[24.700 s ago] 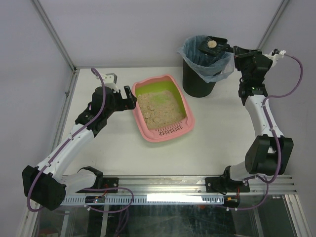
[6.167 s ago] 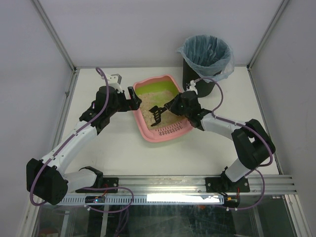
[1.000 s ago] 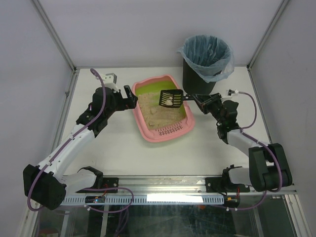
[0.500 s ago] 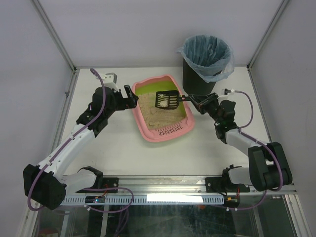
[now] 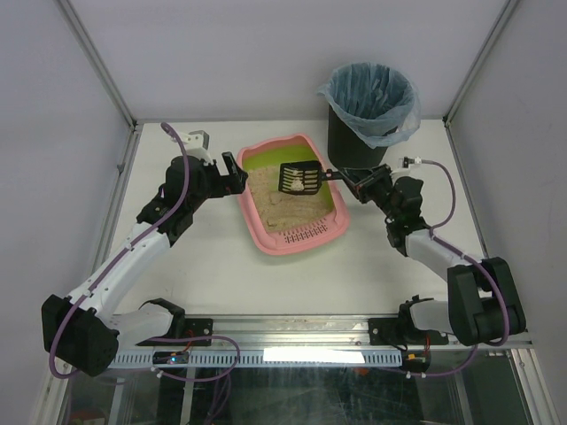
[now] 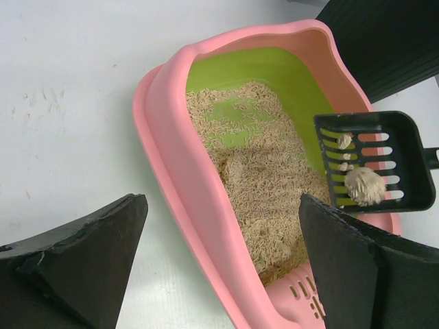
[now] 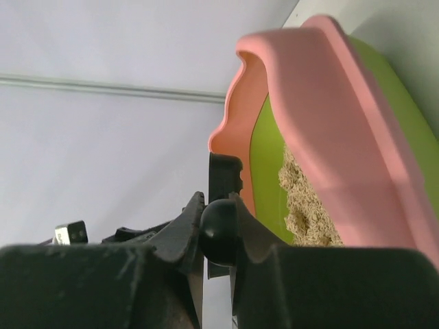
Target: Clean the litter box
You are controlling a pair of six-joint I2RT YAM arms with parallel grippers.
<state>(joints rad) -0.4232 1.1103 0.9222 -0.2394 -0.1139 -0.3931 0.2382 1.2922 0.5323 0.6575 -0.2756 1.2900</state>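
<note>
From above, your right hand [image 5: 361, 181] clamps the scoop [image 5: 301, 179] over the litter box [image 5: 248, 212], centred on the table [image 5: 204, 266]. Left wrist: your left hand [image 6: 223, 200] gapes empty near its rim. Right wrist: tilt the handle [image 7: 219, 233] and the clump [image 6: 363, 186] could roll off

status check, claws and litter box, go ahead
Left claw open at the litter box left rim. Right claw shut on the scoop handle, scoop over the litter, clump aboard. Nothing seen between scoop and bin.
</note>
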